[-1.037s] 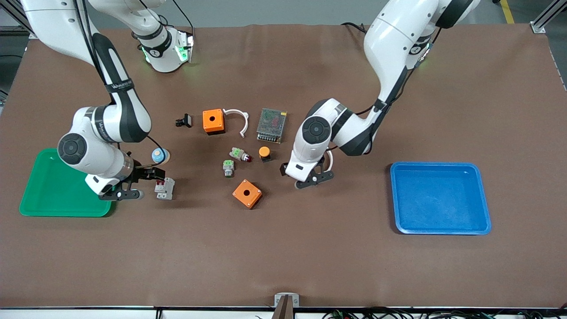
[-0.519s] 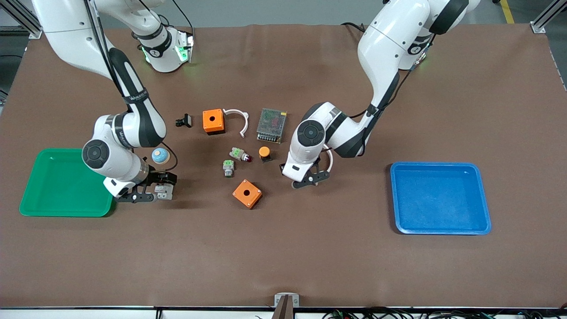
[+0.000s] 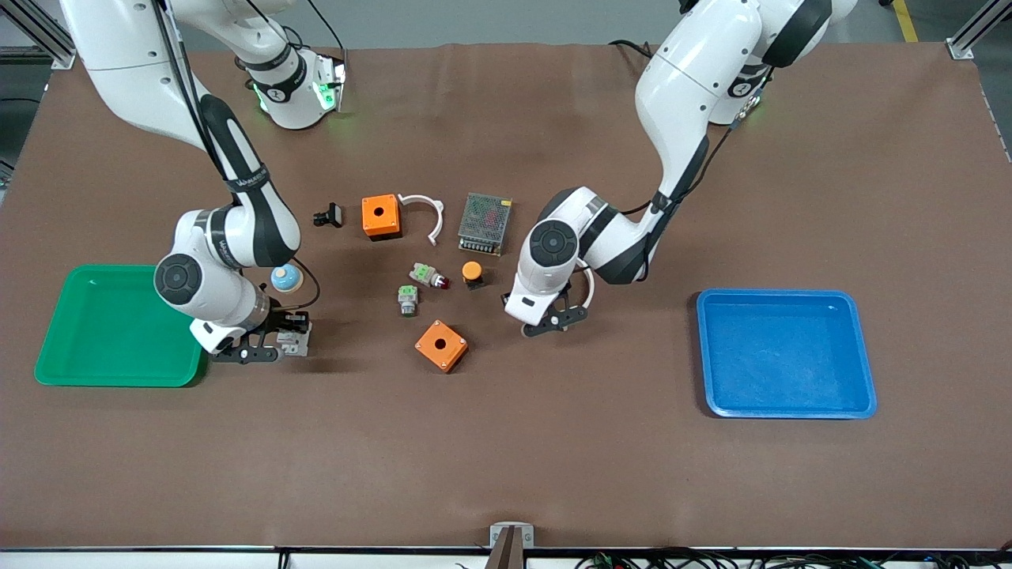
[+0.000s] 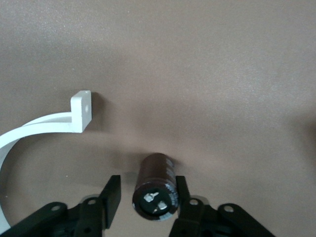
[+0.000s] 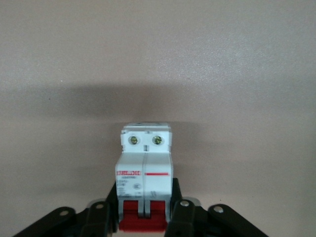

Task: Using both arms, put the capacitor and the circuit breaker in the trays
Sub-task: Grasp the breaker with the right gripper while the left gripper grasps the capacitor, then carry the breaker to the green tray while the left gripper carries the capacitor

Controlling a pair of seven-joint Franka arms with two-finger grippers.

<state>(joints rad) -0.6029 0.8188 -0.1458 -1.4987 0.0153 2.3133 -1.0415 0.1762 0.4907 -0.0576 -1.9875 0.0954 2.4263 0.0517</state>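
Two grippers are low on the table: the right gripper [image 3: 273,340], lower left of the frame beside the green tray [image 3: 47,359], hugs the circuit breaker [image 5: 144,170]; the left gripper [image 3: 553,316], centre frame, brackets the capacitor [image 4: 155,186] loosely, apparently for lifting.

capacitor [image 4: 154,186]: dark brown | circuit breaker [image 5: 144,177]: white, red levers | table [image 3: 506,458]: brown

Right gripper [image 3: 265,345] at circuit breaker [image 3: 296,338], beside green tray [image 3: 47,359]; left gripper [image 3: 551,320] near orange box [image 3: 441,345].
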